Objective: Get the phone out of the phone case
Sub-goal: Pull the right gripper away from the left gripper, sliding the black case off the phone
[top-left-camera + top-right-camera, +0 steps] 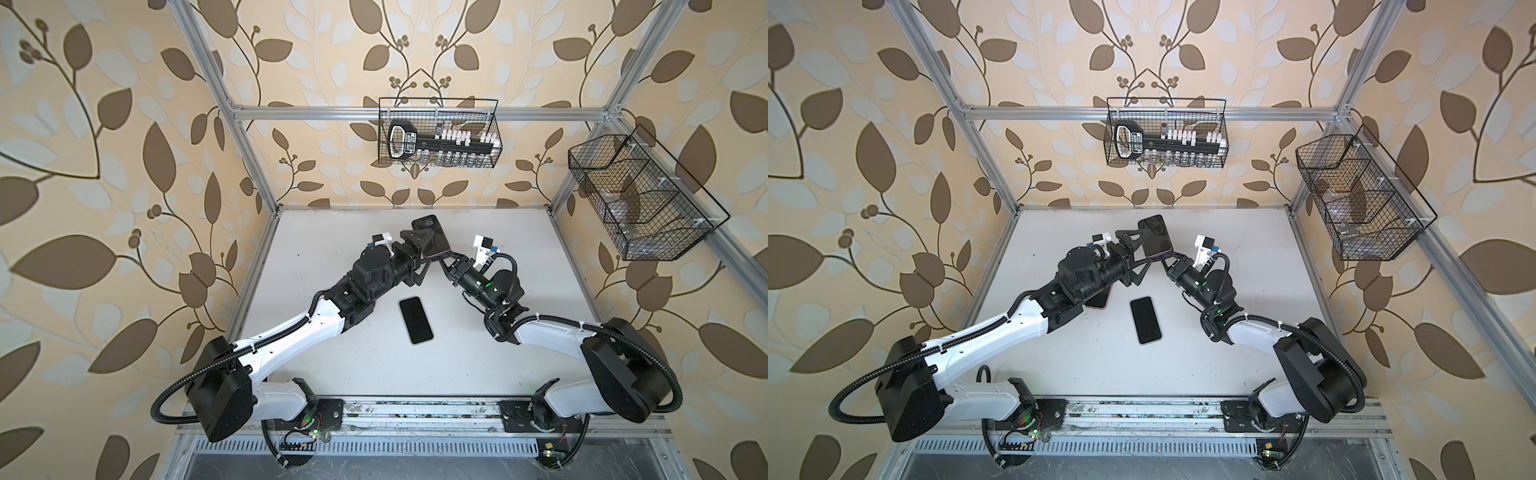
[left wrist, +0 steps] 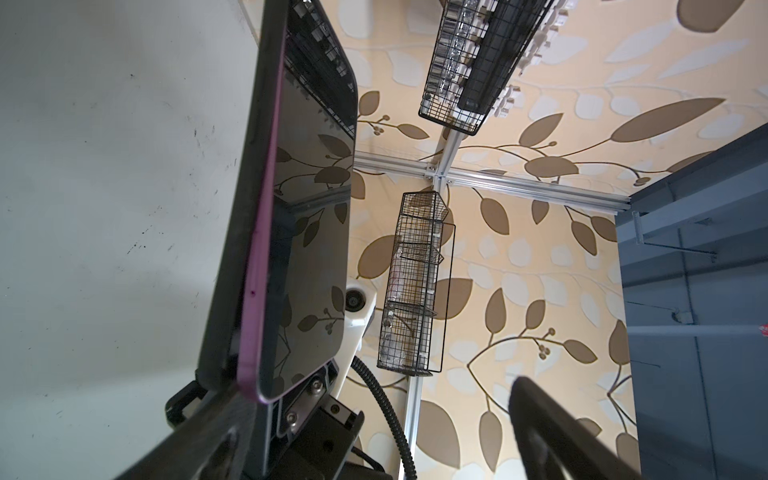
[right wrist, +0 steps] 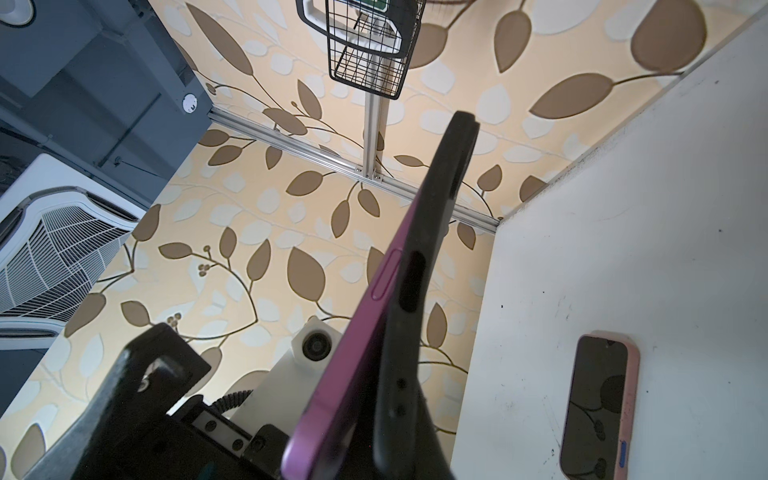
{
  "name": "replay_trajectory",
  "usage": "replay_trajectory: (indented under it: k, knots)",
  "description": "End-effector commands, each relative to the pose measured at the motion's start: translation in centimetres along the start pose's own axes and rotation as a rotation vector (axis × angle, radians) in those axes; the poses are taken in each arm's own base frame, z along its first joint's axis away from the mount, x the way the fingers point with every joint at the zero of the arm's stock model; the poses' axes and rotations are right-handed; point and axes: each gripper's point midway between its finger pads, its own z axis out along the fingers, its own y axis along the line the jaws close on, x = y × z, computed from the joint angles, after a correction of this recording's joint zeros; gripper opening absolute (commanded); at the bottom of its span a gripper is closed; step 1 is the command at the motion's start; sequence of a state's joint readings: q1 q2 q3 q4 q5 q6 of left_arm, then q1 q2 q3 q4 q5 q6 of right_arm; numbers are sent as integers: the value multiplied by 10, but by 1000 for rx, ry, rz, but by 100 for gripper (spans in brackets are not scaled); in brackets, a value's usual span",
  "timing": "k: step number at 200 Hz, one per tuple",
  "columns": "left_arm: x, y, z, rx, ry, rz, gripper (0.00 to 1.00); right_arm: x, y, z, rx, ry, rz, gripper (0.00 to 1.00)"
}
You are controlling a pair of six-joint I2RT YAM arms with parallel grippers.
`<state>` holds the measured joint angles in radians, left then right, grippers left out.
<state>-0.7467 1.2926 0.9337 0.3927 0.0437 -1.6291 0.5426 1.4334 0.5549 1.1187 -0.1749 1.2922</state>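
On the table (image 1: pixel 478 365), near the raised phone (image 1: pixel 434 243), lies a spare phone (image 1: pixel 416 320).

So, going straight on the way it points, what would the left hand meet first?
Probably the purple phone and its black case, held by the right hand between the left hand's open fingers.

Soft, even light casts faint shadows on the matt white tabletop (image 1: pixel 478 365) and mirrors leaves in the purple-edged phone (image 2: pixel 307 249)'s glossy dark screen.
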Motion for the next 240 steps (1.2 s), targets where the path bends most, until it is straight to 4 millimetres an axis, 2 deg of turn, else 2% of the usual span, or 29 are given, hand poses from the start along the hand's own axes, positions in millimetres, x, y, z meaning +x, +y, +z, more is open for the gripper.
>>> replay_trajectory:
  k: [1, 78, 113, 157, 193, 240]
  knots:
    - [0, -27, 2, 90, -15, 10, 93, -5, 39, -4, -132, -23, -27, 0]
    - [-12, -27, 1, 63, -87, 105, 54, 4, 46, -4, -151, -9, -25, 0]
    - [-11, -19, 8, 62, -75, 94, 45, 6, 48, -3, -154, -2, -27, 0]
    - [-11, -16, 11, 59, -73, 98, 25, 8, 48, -4, -150, 2, -30, 0]
    - [-10, -16, 11, 61, -67, 95, 0, 8, 45, -4, -134, 2, -35, 0]
    - [-6, -23, 9, 85, -46, 95, 0, 10, 34, -5, -94, -1, -42, 0]
